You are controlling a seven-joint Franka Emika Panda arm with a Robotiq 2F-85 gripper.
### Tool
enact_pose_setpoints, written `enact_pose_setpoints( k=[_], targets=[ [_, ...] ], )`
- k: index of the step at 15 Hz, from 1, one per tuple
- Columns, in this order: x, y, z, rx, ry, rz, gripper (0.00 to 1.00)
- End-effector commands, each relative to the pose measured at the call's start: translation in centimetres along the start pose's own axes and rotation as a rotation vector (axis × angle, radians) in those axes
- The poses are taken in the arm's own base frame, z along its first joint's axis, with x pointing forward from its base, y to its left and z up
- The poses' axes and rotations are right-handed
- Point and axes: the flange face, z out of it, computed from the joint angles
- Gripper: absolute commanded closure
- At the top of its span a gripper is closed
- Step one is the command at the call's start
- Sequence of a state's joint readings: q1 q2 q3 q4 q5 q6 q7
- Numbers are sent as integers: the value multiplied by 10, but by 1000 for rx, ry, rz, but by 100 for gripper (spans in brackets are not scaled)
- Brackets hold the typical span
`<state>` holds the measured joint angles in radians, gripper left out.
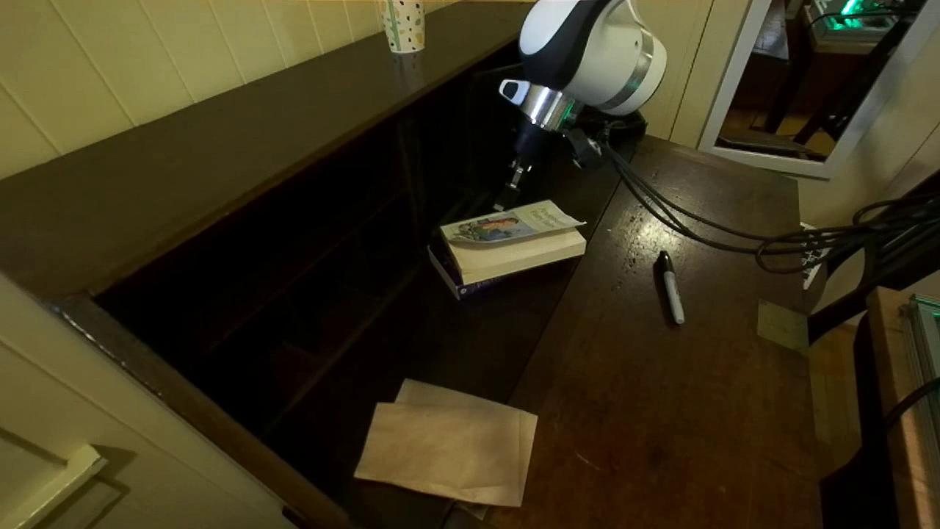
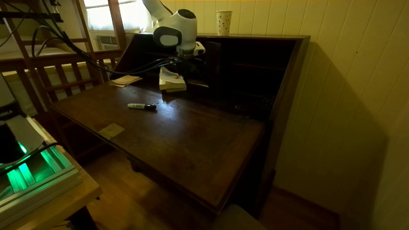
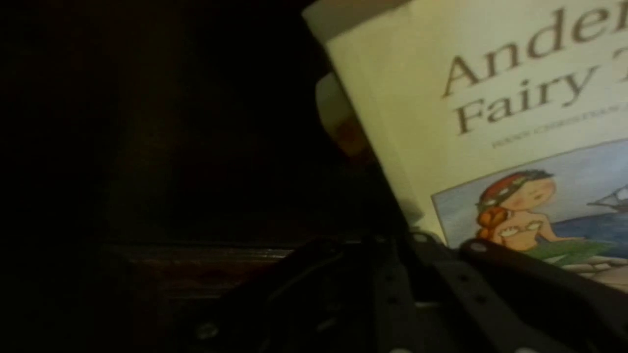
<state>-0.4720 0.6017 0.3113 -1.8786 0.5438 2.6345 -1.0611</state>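
Observation:
A pale paperback, its cover partly raised, lies on a darker book on the desk. My gripper points down at the far edge of the paperback, in front of the dark cubbyholes. In the wrist view the paperback fills the right side, with a lettered cover and a mermaid picture. There the gripper is shut, its dark fingertips at the cover's left edge; whether they touch it I cannot tell. Nothing shows between them. In an exterior view the paperback is visible, while the gripper blends into the dark recess.
A marker lies on the desk top. Brown paper sheets rest at the near end. A patterned cup stands on the upper ledge. Cables hang from the arm across the desk.

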Motion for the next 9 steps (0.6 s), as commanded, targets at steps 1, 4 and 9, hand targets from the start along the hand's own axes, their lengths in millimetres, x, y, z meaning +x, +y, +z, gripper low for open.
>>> enact_pose_setpoints(
  k=[1, 4, 9],
  targets=[
    [9, -8, 4, 123, -50, 19, 100],
    [9, -15, 11, 192, -115, 30, 100],
    [13, -28, 19, 244, -187, 78, 100]
  ],
)
